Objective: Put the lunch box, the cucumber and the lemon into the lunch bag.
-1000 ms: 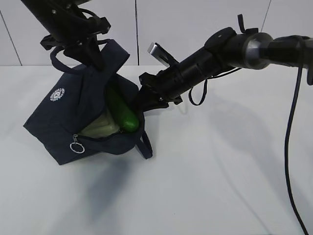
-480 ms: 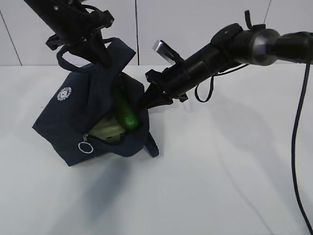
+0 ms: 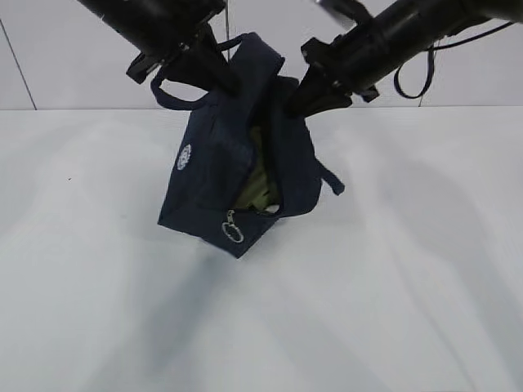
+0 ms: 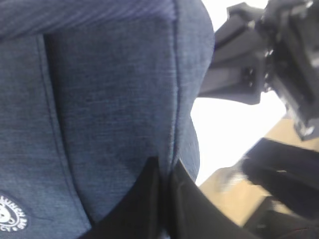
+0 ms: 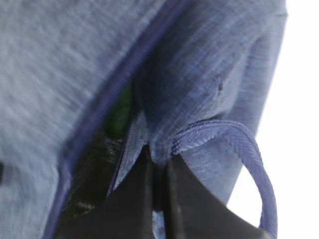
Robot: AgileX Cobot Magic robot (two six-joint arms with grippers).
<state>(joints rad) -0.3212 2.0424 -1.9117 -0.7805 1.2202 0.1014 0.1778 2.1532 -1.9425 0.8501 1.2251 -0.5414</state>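
Observation:
The dark navy lunch bag (image 3: pixel 221 175) hangs lifted above the white table, held from both sides. My left gripper (image 3: pixel 222 75) is shut on the bag's left top edge; in the left wrist view its fingers pinch the fabric (image 4: pixel 167 169). My right gripper (image 3: pixel 299 100) is shut on the bag's right top edge, next to a loop handle (image 5: pixel 249 149). The lunch box's pale green lid (image 3: pixel 260 189) shows through the open zip. A sliver of green, the cucumber (image 5: pixel 119 112), shows inside the opening in the right wrist view. The lemon is hidden. The ring pull (image 3: pixel 233 233) dangles at the bag's lower front.
The white table (image 3: pixel 392 286) lies under the bag. A white wall stands behind. The round white logo (image 3: pixel 184 157) faces left front.
Both arms have raised the bag up and to the right, off the table. The bag has tipped more upright and the cucumber has slid out of sight inside it in the exterior view.

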